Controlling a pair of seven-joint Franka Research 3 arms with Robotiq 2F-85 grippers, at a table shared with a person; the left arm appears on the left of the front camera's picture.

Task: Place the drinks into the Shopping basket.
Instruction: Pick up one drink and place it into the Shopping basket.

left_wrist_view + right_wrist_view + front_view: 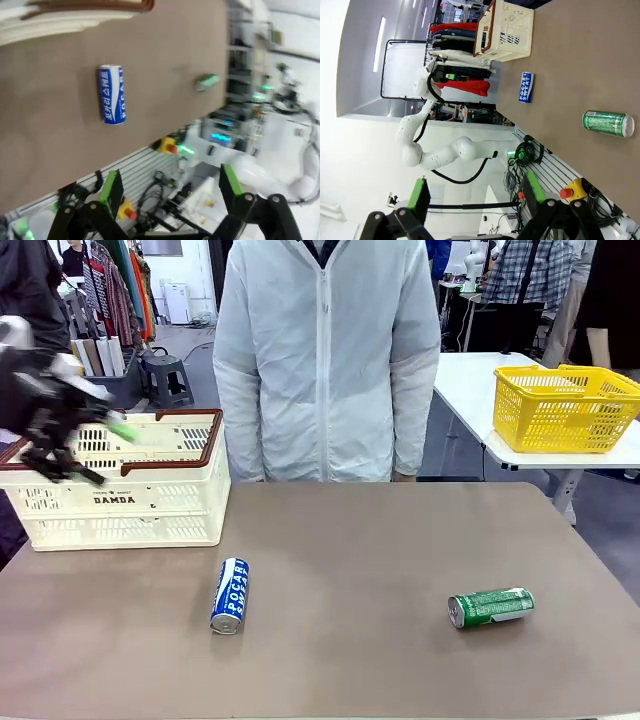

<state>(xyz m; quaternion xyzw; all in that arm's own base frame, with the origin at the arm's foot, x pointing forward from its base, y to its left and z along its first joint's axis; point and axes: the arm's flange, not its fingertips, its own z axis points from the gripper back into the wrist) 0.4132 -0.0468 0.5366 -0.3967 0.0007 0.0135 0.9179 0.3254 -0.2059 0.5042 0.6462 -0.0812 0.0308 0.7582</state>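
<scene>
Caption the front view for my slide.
Blue can and green can lie on the table; open left claw near the cream basket; a person stands opposite.

The Pocari Sweat can (229,596) is found before the Shopping basket (130,505); the other can (491,606) is found well to the basket's right.

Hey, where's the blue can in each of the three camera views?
Front: blue can lying left of centre, in front of the basket.
Left wrist: can upper left, below the basket's edge.
Right wrist: can upper middle, below the basket.
Shared landmark: the basket.
</scene>
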